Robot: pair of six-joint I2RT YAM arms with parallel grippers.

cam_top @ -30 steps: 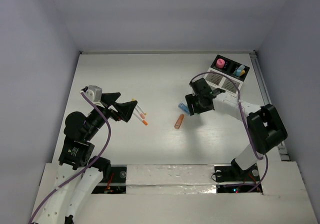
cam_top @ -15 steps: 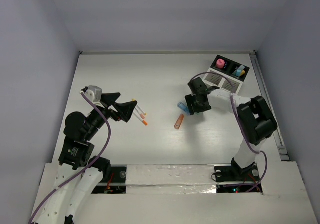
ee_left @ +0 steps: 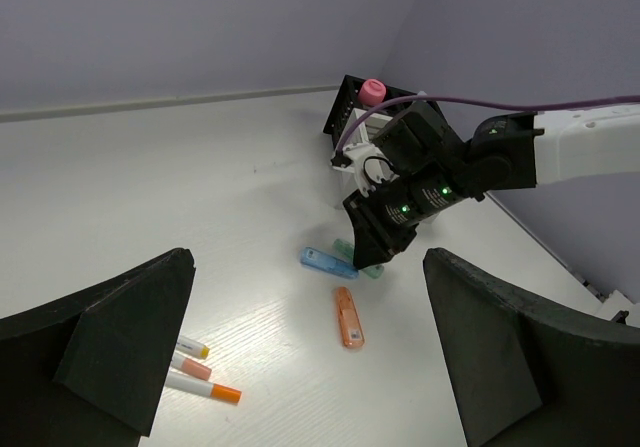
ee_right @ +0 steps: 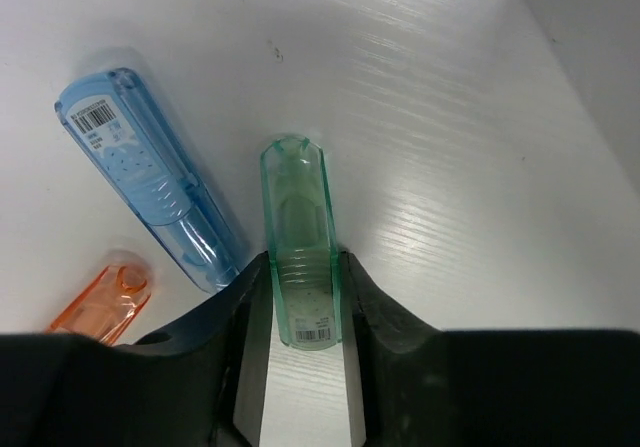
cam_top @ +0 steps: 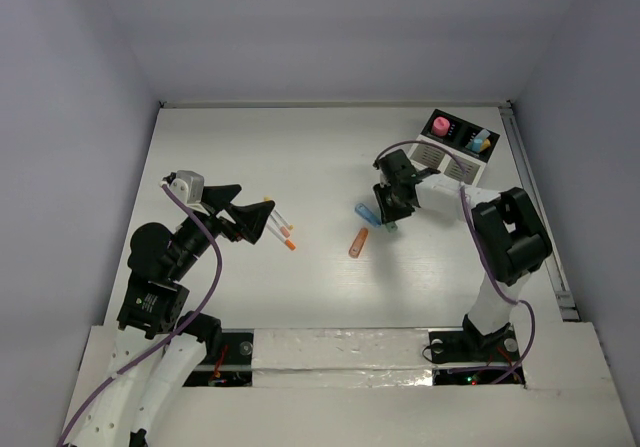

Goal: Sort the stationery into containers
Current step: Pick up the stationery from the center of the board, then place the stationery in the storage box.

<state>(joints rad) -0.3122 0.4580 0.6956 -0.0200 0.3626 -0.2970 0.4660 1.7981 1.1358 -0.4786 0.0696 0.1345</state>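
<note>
Since a second ago the right arm has folded its elbow inward and its gripper has slid a little toward the far-left; the left arm has not changed. The right gripper [ee_right: 300,272] now has its two fingers pressed on both sides of the green capsule [ee_right: 300,229], at its near end; the capsule seems still to lie on the table [cam_top: 300,157], with the blue capsule [ee_right: 155,182] just beside it and the orange capsule [cam_top: 358,242] a bit nearer. So I judge the pick-up step is in hand; next it needs a lift without knocking the blue one, then a carry to the white organizer [cam_top: 432,155] at the far-right. The left gripper [cam_top: 256,223] hangs wide open near the orange-tipped sticks [cam_top: 283,229], holding nothing.
</note>
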